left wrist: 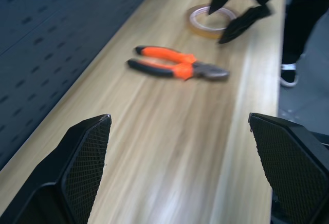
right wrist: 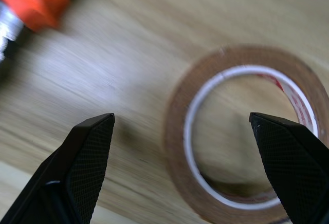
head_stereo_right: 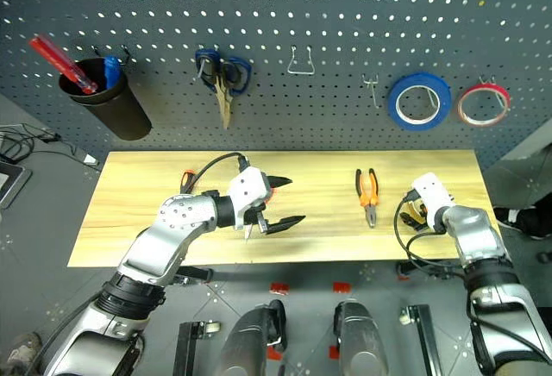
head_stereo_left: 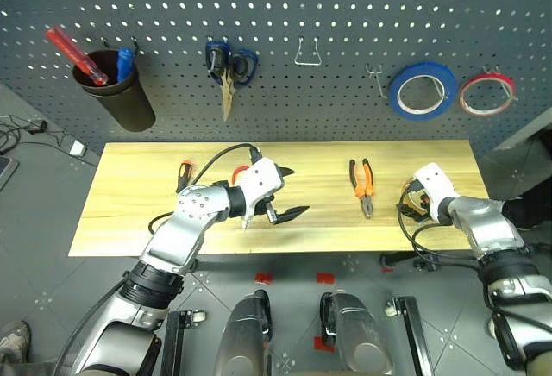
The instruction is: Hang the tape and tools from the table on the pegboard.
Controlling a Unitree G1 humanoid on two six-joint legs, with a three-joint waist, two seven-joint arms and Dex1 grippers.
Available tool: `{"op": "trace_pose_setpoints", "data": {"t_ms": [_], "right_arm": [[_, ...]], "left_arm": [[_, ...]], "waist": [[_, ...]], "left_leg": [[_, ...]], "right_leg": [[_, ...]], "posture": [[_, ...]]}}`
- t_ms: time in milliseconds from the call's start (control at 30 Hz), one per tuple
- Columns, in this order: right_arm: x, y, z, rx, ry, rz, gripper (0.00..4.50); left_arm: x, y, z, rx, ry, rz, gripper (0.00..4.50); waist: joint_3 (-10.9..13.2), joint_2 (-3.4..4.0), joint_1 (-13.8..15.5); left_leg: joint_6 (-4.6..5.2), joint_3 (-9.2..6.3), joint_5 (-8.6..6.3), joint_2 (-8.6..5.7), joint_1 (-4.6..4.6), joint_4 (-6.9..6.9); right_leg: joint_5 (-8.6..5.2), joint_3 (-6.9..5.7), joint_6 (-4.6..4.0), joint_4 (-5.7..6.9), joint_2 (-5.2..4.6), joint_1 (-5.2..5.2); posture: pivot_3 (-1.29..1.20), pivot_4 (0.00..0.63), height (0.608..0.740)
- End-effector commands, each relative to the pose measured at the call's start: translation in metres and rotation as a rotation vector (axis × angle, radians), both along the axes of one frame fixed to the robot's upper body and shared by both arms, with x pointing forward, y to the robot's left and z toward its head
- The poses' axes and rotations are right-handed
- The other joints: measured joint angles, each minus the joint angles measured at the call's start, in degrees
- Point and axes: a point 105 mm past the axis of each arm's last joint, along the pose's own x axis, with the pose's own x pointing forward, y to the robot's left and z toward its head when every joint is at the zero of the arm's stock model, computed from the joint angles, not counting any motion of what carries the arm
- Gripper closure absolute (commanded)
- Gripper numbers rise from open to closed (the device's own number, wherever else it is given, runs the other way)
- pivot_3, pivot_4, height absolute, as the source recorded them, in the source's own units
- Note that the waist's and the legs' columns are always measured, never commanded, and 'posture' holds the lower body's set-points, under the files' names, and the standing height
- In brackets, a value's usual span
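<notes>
On the light wooden table (head_stereo_left: 129, 221) lie a black-and-orange screwdriver (head_stereo_left: 184, 173), red-handled scissors (head_stereo_left: 240, 172) and orange-and-black pliers (head_stereo_left: 362, 186). My left gripper (head_stereo_left: 287, 193) hovers open over the scissors, hiding most of them, and points toward the pliers (left wrist: 177, 66). The yellow tape (right wrist: 177, 131) lies flat near the table's right end. Just above it, my right gripper (left wrist: 231, 11) is open, its fingers spread on either side of one part of the ring's rim. The dark pegboard (head_stereo_left: 345, 14) rises behind the table.
Hanging on the pegboard are blue-handled scissors (head_stereo_left: 228, 65), a blue tape roll (head_stereo_left: 423, 91), a red tape roll (head_stereo_left: 487, 94) and a black cup (head_stereo_left: 116, 91) holding red and blue items. Bare hooks (head_stereo_left: 308, 53) sit in the middle, with another (head_stereo_left: 375, 78) beside the blue roll.
</notes>
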Motion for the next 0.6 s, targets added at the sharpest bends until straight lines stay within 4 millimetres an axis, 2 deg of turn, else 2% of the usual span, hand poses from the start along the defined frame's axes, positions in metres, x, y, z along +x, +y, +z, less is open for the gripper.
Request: {"op": "trace_pose_setpoints", "data": {"t_ms": [33,67,167,333,500,600], "right_arm": [[-0.001,0.001,-0.009,0.005,0.084,0.02,0.0],[-0.001,0.003,-0.012,0.018,0.105,0.021,0.0],[-0.003,0.007,-0.021,0.042,0.177,0.024,0.64],[-0.005,0.009,-0.035,-0.001,0.217,0.028,2.31],[-0.012,0.012,-0.042,0.047,0.221,-0.006,3.97],[-0.011,0.007,-0.029,0.037,0.111,-0.024,4.08]], "left_arm": [[-0.005,-0.008,0.007,-0.012,-0.04,-0.05,0.0],[-0.005,-0.009,0.007,-0.017,-0.042,-0.054,0.0],[-0.009,-0.014,0.008,-0.037,-0.039,-0.082,0.0],[-0.014,-0.016,0.007,-0.054,-0.042,-0.119,0.0],[-0.015,-0.02,0.012,-0.096,-0.065,-0.13,0.0],[-0.01,-0.02,0.016,-0.119,-0.09,-0.1,0.0]], "waist": [[0.0,0.0,-0.36],[0.01,0.0,-0.54],[-0.01,-0.03,-0.83],[-0.18,-0.33,-1.1],[-0.35,-0.6,-1.08],[-0.39,-0.65,-0.66]], "left_leg": [[0.0,0.0,0.0,0.0,0.0,0.02],[0.0,0.0,0.0,0.0,0.01,0.03],[-0.01,-0.01,0.0,0.0,0.03,0.07],[-0.02,0.01,0.01,0.02,0.11,0.1],[-0.02,0.0,0.01,0.02,0.23,0.2],[-0.02,-0.04,0.01,0.02,0.23,0.21]], "right_leg": [[0.0,-0.01,0.0,0.02,0.0,0.02],[0.0,-0.02,0.01,0.03,0.0,0.02],[0.01,-0.03,0.02,0.06,0.0,0.06],[0.03,-0.05,0.06,0.14,0.0,0.12],[0.16,-0.03,0.23,0.15,-0.02,0.3],[0.19,-0.01,0.25,0.16,-0.04,0.32]], "posture": [[-0.23,0.351,0.74],[-0.23,0.343,0.74],[-0.23,0.335,0.74],[-0.24,0.315,0.74],[-0.26,0.301,0.74],[-0.26,0.299,0.74]]}}
